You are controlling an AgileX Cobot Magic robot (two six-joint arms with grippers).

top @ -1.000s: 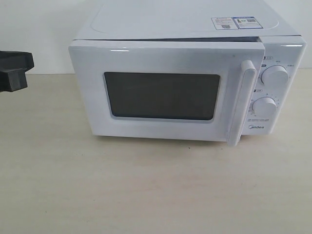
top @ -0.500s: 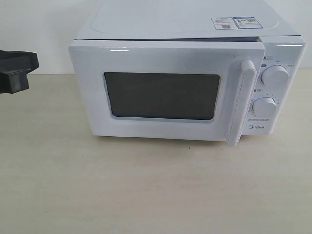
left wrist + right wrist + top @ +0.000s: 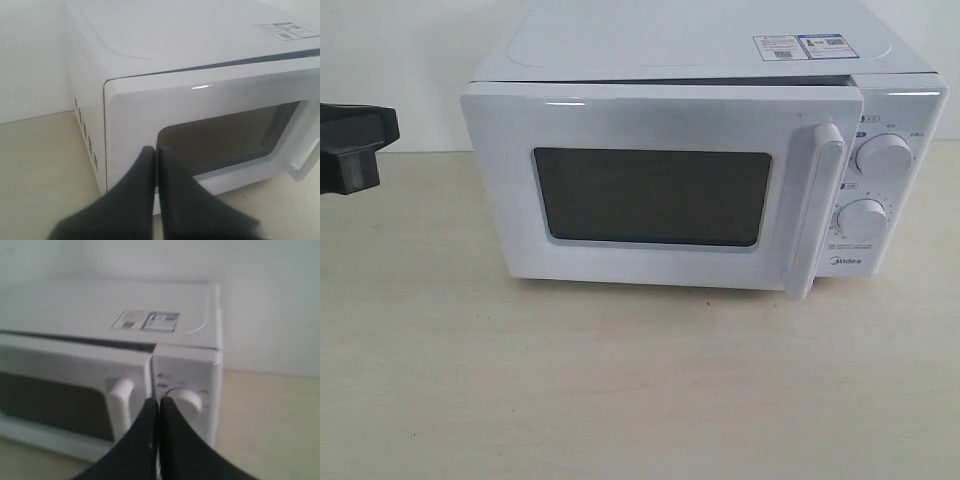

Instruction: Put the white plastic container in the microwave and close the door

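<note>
The white microwave (image 3: 700,45) stands at the back of the table. Its door (image 3: 650,120) is swung almost to, with a thin dark gap along its top edge and its handle (image 3: 817,210) side standing slightly off the body. The white plastic container is hidden; nothing shows through the dark window (image 3: 650,197). My left gripper (image 3: 355,148) hovers left of the microwave, apart from it, and it is shut and empty (image 3: 156,151). My right gripper (image 3: 158,402) is shut and empty, facing the handle (image 3: 121,395) and the upper dial (image 3: 186,399); it is outside the exterior view.
Two round dials (image 3: 883,157) (image 3: 863,219) sit right of the door. Stickers (image 3: 800,46) lie on the microwave's top. The pale wooden table (image 3: 620,390) spreads out in front, and a white wall (image 3: 380,60) stands behind.
The left gripper has shifted slightly to the right, toward the microwave. The door and microwave look unchanged.
</note>
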